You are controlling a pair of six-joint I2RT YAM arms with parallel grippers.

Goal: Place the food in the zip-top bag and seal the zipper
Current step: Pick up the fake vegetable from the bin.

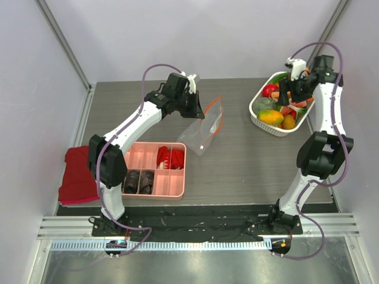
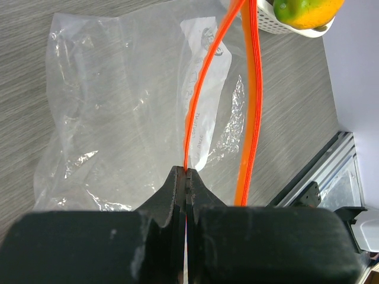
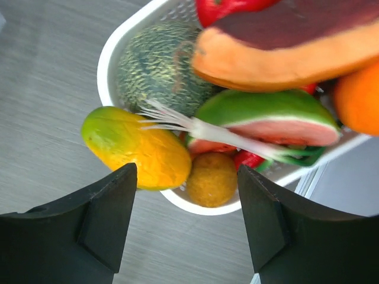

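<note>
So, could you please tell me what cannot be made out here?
Top view: the right arm covers part of the white basket, hiding some food.
Left wrist view: the left fingers hide the zipper's near end; the top edge cuts off the basket.
Top view: the tray's dark lumps are too small.

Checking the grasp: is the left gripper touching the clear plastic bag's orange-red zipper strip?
Touching. The left wrist view shows the left gripper pinched shut on the orange-red zipper strip.
</note>
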